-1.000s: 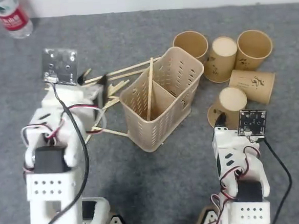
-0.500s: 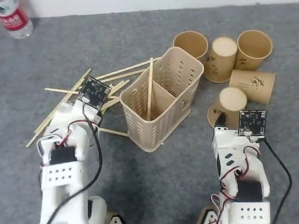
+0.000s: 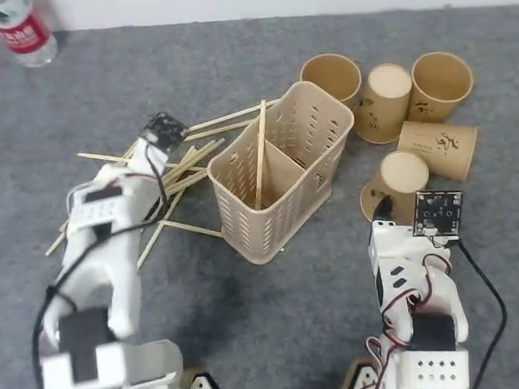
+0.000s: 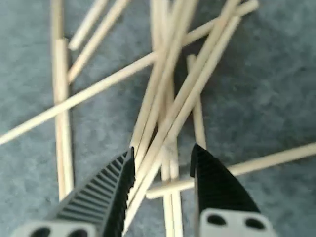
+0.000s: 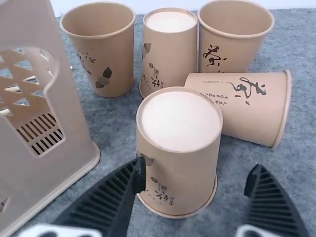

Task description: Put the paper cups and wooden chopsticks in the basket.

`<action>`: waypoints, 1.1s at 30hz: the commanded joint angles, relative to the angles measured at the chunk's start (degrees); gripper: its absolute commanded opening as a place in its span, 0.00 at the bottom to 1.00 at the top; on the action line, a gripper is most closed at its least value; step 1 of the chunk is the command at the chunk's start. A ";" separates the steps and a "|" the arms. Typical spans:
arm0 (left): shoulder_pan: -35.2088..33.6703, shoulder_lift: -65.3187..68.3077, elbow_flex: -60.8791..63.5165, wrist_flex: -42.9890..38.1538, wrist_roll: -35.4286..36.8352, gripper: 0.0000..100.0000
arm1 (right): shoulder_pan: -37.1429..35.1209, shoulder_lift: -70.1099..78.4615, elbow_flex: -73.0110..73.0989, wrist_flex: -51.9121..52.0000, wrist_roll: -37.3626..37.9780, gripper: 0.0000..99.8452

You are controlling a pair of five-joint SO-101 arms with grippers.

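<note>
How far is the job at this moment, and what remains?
Done: one chopstick leans in the basket. In hand: nothing gripped; the left gripper is open over the loose chopsticks, the right gripper open around an upturned cup. To do: all five paper cups and the pile outside the basket.

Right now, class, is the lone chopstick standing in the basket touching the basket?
Touching. The high view shows the chopstick leaning inside the basket, its upper part lying across the rim.
</note>
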 commanded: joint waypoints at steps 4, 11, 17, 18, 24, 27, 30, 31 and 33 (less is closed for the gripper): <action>0.79 11.16 -15.52 6.77 -1.14 0.17 | 0.40 -0.84 -0.26 -1.27 -0.62 0.32; 1.58 19.25 -26.15 13.36 -1.23 0.17 | 0.31 -0.84 -0.26 -1.27 -0.62 0.32; 1.58 25.05 -34.33 21.45 -1.49 0.10 | 0.48 -0.84 -0.26 -1.27 -0.62 0.32; 1.58 25.58 -35.12 22.24 -1.49 0.08 | 0.48 -0.84 -0.26 -1.27 -0.62 0.32; 1.58 26.37 -36.09 23.38 -1.49 0.01 | 0.48 -0.84 -0.26 -1.27 -0.62 0.32; 1.85 25.85 -36.35 24.79 -1.49 0.01 | 0.31 -0.84 -0.26 -1.27 -0.62 0.32; 3.34 24.18 -37.85 29.01 -1.49 0.01 | 0.31 -0.84 -0.26 -1.27 -0.62 0.32; 3.69 23.03 -38.20 30.51 -1.49 0.01 | 0.31 -0.84 -0.26 -1.27 -0.62 0.32; 4.75 19.87 -38.37 33.05 -1.49 0.01 | 0.31 -0.84 -0.26 -1.27 -0.62 0.32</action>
